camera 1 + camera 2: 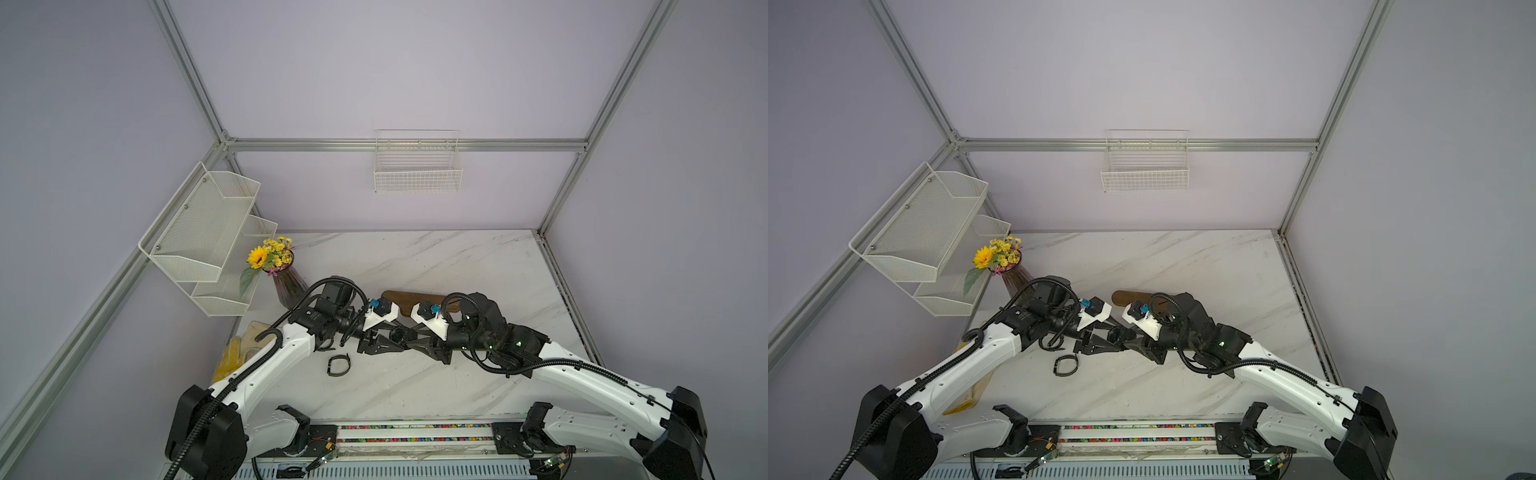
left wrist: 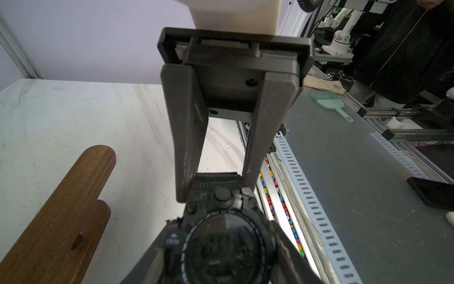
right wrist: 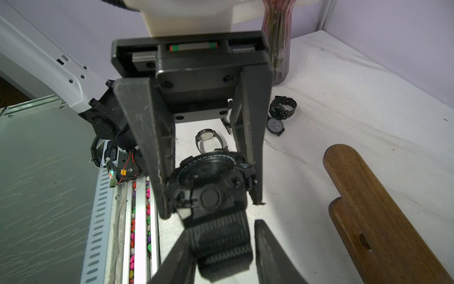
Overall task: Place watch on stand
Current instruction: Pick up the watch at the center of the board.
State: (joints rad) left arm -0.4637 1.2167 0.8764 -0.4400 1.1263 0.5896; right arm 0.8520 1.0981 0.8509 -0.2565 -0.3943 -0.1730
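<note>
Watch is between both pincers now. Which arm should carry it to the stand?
Right, probably. The right pincer flanks the strap, and the stand lies just behind that arm. The left pincer only clamps the watch by its case.

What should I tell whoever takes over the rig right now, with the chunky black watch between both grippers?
Left gripper: clamped on the woven strap of the chunky black digital watch, held above the white marble table.
Right gripper: jaws against the watch case; looks like a handover.
Dark brown wooden stand: beside them, visible part bare.
Done: watch picked up.
Left: hang it on the stand. Other watches lie on the table.
</note>
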